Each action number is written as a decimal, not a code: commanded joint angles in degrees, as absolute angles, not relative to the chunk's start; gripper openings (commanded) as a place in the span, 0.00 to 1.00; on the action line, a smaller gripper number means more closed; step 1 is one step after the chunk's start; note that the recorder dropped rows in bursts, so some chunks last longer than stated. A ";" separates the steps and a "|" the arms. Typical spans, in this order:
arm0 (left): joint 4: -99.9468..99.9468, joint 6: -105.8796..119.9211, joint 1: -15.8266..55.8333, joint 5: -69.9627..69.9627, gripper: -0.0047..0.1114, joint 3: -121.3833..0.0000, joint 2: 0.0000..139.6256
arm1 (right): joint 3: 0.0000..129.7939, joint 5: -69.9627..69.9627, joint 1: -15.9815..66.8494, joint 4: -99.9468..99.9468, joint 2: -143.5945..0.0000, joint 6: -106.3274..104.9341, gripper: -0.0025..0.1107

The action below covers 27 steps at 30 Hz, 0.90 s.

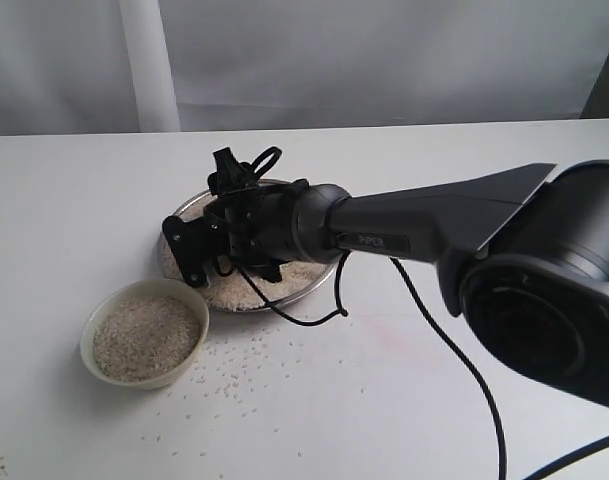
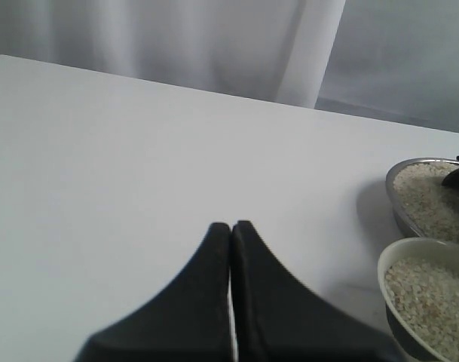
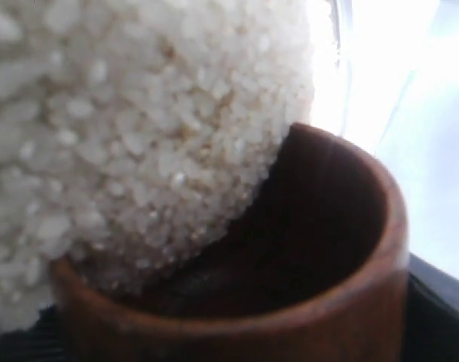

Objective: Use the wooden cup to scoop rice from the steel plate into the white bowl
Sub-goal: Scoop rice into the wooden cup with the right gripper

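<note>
While your right claw (image 1: 202,252) hangs low over the steel plate (image 1: 191,201), it is clamped wide around the wooden cup (image 3: 342,302). The right wrist view shows the cup filling much of the lower frame, with dark claw parts at its sides. The cup is tipped, its dark mouth pushed against the heap of rice (image 3: 139,113), and grains press over the far left lip. You cannot tell how much rice is inside the cup. In the exterior view the cup is hidden behind the claw and wrist.

The plate sits mid-tabletop (image 1: 384,400), with rice spread across its floor under the arm. The white bowl (image 1: 87,345) stands just beside the plate on the near-left side. You cannot tell whether the rims touch. It is already well filled with rice, nearly level with the rim.

Loose grains (image 1: 234,372) lie scattered on the tabletop in front of the bowl and plate. A black cable (image 1: 464,360) loops down from the right wrist, crosses the plate's near edge and trails off along the tabletop.

Your left claw (image 2: 231,230) has its fingers pressed together with nothing between them. It points over bare tabletop, and the plate and bowl show only at the edge of its view, well apart from it. Nothing stands between the cup and the bowl except the plate's rim.
</note>
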<state>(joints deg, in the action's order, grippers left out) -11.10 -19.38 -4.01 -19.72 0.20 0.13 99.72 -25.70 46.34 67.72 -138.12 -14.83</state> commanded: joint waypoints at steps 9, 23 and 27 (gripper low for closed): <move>-11.26 -19.45 -4.01 -19.33 0.04 0.00 0.00 | 99.46 -21.58 45.87 55.36 -136.39 -14.56 0.02; -11.26 -19.45 -4.01 -19.33 0.04 0.00 0.00 | 99.46 -22.13 43.15 38.82 -134.73 -15.14 0.02; -11.26 -19.45 -4.01 -19.33 0.04 0.00 0.00 | 99.46 -22.02 42.61 33.09 -134.73 -15.14 0.02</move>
<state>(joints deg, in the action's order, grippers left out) -11.10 -19.38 -4.01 -19.72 0.20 0.13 99.62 -22.59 43.23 37.81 -135.67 -15.06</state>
